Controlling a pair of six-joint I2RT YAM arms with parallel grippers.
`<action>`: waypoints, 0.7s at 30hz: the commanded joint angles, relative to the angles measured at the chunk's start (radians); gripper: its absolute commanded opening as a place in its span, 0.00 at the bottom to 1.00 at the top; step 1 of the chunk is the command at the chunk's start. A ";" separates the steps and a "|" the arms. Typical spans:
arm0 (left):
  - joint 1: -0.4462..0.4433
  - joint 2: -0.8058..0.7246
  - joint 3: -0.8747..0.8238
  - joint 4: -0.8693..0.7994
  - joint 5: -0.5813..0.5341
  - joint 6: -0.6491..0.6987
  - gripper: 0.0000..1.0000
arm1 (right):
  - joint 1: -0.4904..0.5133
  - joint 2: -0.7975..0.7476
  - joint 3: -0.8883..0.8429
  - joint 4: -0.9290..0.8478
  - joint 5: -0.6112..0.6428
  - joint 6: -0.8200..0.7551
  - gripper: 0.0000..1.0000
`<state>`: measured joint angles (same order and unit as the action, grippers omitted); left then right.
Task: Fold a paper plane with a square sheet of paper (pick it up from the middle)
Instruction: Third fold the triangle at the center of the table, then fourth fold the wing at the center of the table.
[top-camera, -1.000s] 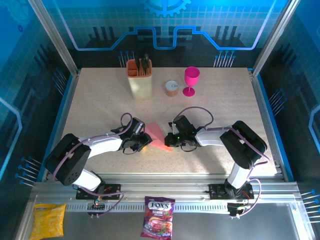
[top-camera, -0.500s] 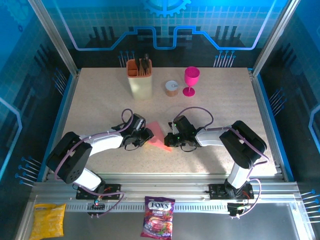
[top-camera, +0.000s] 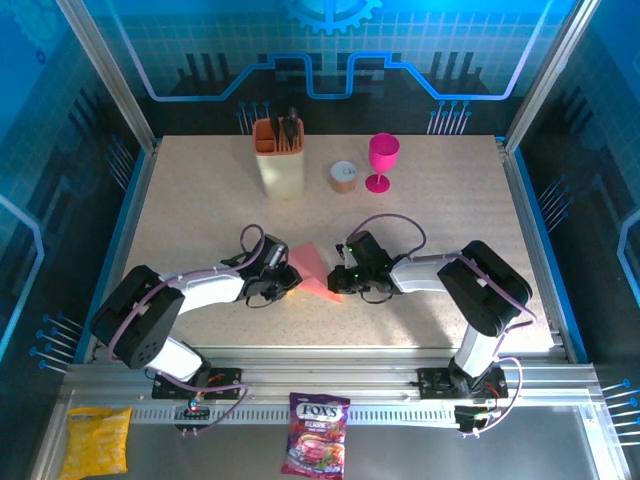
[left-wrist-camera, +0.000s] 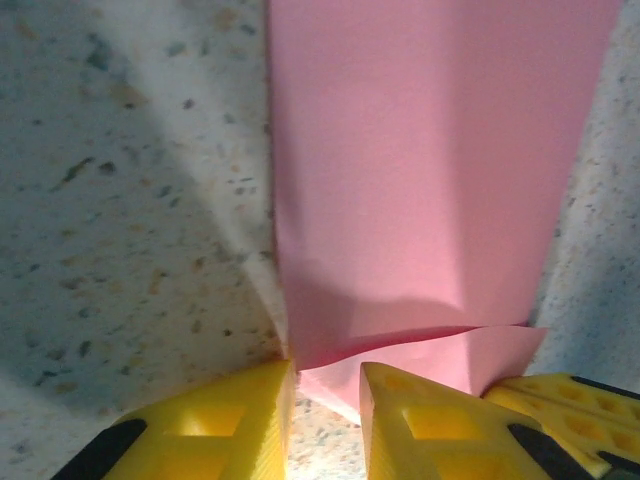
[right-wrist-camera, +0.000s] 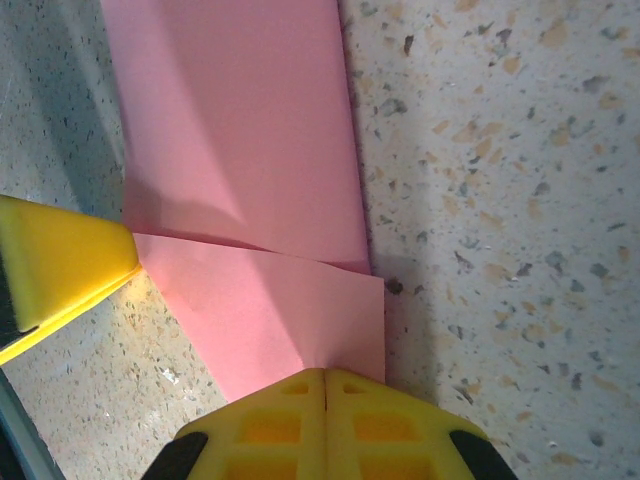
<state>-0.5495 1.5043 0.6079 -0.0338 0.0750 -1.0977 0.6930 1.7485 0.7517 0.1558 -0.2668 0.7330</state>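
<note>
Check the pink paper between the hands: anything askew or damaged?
The thin salmon-pink paper sheet lies folded with layers misaligned: near the right hand, the lower flap juts sideways past the upper layer's edge. No tears visible.

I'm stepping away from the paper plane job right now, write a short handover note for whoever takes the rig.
Left gripper: jaws slightly apart around a corner of the square sheet of paper, not clamped.
Right gripper: shut, tips at the sheet's opposite end; pinch unconfirmed.
Paper: on the table between both grippers.
Done: early folds; layers overlap along a crease.
Left: remaining folds; no pointed plane yet.
</note>
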 joint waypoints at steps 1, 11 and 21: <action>0.006 -0.019 -0.026 0.012 -0.009 0.002 0.26 | 0.000 0.046 -0.034 -0.082 0.023 0.005 0.00; 0.011 -0.001 0.004 0.014 -0.029 0.030 0.17 | 0.000 0.047 -0.034 -0.087 0.026 0.004 0.00; 0.023 0.002 0.023 0.002 -0.029 0.060 0.00 | 0.000 0.047 -0.032 -0.086 0.020 0.003 0.00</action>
<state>-0.5377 1.5059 0.6018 -0.0174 0.0639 -1.0626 0.6930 1.7508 0.7517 0.1596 -0.2703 0.7330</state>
